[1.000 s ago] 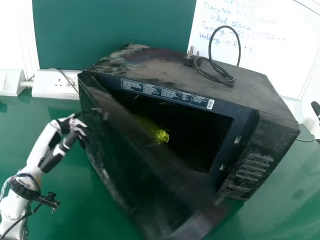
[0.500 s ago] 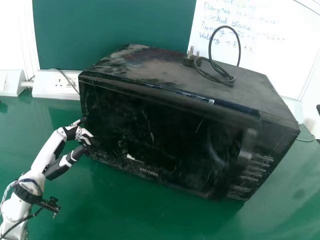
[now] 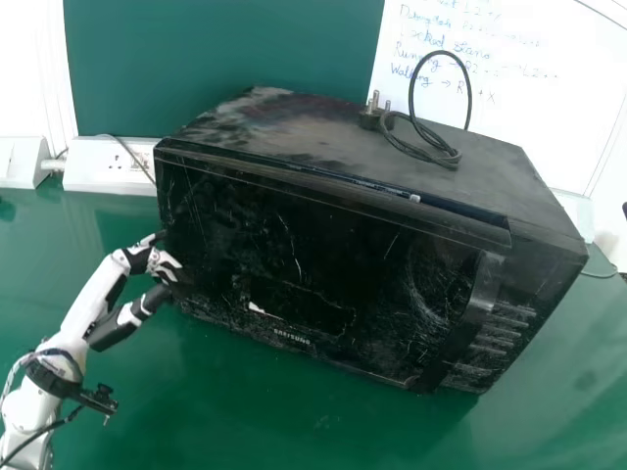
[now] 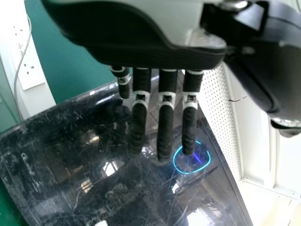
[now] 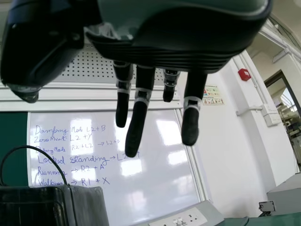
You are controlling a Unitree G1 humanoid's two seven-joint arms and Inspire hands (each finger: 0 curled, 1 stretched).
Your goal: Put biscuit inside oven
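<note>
Since the black microwave oven door (image 3: 323, 259) appears nearly shut, closing it looks like the step in hand. Nearest, the robot's white-and-black left hand (image 3: 142, 258) is at the door's hinge side, low on the left; its fingers (image 4: 164, 136) are straight and spread apart, holding nothing, and whether they touch the door I cannot tell. The black right hand (image 5: 178, 42) is raised facing the whiteboard, its fingers also apart and empty.

Under the oven lies a glossy green worktop (image 3: 294, 431). Along the door's top a narrow gap seems to remain, so a steady push with flat fingers on the free edge, beside the control panel, should latch it best; pushing near the hinge gives little leverage and might slide the oven. Fingertips should stay out of the gap. The biscuit is presumably inside, hidden behind the door.

On the oven's scuffed top (image 3: 294, 127) rests a looped black power cable (image 3: 441, 52). Beyond are white wall sockets (image 3: 93, 171), a plain dark green board (image 3: 225, 59) and a handwritten whiteboard (image 3: 549, 108).
</note>
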